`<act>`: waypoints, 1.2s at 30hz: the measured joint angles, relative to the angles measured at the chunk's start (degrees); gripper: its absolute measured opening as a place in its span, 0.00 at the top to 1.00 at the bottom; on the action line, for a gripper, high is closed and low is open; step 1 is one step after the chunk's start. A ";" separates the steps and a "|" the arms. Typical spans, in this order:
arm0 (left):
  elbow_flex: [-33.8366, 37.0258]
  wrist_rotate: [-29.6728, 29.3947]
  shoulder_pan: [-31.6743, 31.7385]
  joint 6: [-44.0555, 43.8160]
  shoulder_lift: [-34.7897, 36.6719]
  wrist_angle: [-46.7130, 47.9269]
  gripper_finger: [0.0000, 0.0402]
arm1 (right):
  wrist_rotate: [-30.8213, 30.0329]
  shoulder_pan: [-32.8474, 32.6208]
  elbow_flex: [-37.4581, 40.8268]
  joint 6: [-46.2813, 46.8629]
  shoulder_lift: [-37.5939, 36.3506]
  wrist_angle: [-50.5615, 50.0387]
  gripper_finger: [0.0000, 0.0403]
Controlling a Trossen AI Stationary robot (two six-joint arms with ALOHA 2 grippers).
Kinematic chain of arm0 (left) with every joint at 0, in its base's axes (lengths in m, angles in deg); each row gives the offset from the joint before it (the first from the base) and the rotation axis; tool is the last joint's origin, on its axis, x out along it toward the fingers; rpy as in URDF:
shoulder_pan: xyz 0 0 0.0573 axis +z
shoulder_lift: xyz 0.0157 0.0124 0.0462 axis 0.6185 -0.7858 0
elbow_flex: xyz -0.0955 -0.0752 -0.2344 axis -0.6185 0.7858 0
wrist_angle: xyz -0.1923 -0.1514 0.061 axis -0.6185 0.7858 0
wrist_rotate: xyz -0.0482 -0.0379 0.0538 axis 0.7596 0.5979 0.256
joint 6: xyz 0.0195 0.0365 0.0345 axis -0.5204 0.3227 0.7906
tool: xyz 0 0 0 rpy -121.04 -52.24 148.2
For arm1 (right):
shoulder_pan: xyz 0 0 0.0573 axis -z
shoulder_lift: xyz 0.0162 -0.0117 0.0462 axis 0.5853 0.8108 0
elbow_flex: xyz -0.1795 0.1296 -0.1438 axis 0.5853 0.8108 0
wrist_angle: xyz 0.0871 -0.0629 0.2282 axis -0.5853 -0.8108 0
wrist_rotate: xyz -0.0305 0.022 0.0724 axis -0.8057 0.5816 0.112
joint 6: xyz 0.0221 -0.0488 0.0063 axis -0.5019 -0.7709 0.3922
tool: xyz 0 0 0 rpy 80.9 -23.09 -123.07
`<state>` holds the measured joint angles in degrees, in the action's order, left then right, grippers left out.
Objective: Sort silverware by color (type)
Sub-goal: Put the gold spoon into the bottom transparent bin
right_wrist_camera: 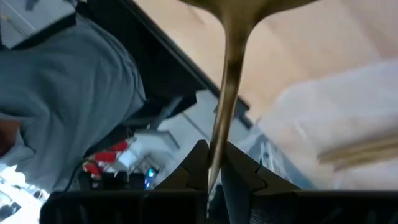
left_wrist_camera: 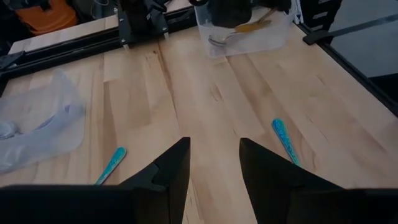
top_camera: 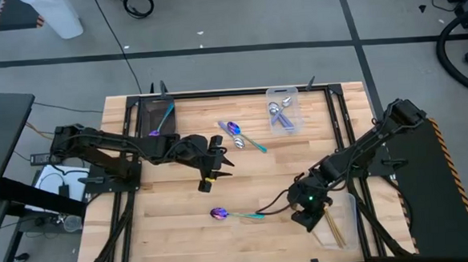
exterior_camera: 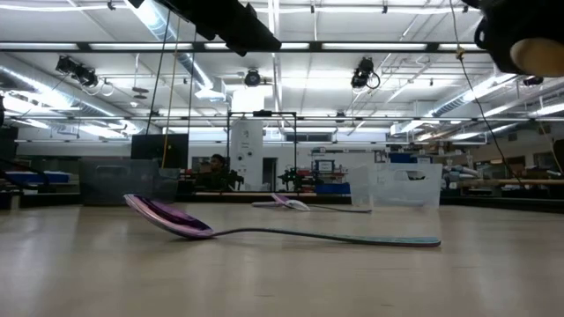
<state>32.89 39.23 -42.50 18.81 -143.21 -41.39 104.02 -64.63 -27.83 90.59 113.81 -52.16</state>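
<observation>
Gold spoon (right_wrist_camera: 227, 93) in R tool (right_wrist_camera: 214, 165)

Pale wood table (top_camera: 175, 222), planked, smooth, matt. Glossy iridescent purple-bowled spoon (exterior_camera: 264, 231) with teal handle, mirror-bright metal. Gold spoon (right_wrist_camera: 227, 74), polished, shiny metal. Clear plastic bin (top_camera: 282, 92), thin-walled, faintly cloudy. Dark tray (top_camera: 154, 111), matt. Black gripper fingers (left_wrist_camera: 177, 168), dull, smooth plastic-looking.

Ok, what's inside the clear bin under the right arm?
Gold spoons lie in the clear bin at the table's near right corner. The right gripper hangs over it, jaws shut on another gold spoon. The arm hides part of the bin, so no count.
</observation>
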 joint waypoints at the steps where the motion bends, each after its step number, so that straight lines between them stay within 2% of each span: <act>1: 0.00 0.00 0.00 0.18 0.00 0.14 0.64 | 0.90 -0.34 0.00 0.59 0.00 -0.09 0.92; 8: 0.00 0.00 0.00 0.18 0.00 0.19 0.64 | 5.46 -3.03 0.00 4.56 0.00 -3.38 0.92; 16: 0.01 0.00 0.00 0.18 0.00 0.22 0.64 | 8.83 -6.02 0.00 6.97 -0.02 -12.86 0.91; 23: 0.00 0.00 0.00 0.16 0.00 0.26 0.64 | 8.80 -7.82 0.00 8.03 -0.02 -21.29 0.91; 32: 0.00 0.02 0.00 0.16 0.00 0.26 0.64 | 7.28 -9.20 0.00 12.48 -0.02 -23.61 0.91; 36: 0.00 0.02 0.00 0.14 0.00 0.27 0.64 | 4.65 -9.88 -0.02 14.54 -0.02 -24.00 0.91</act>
<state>32.88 39.25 -42.50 18.95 -143.21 -41.12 108.67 -74.51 -27.85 105.12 113.79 -76.16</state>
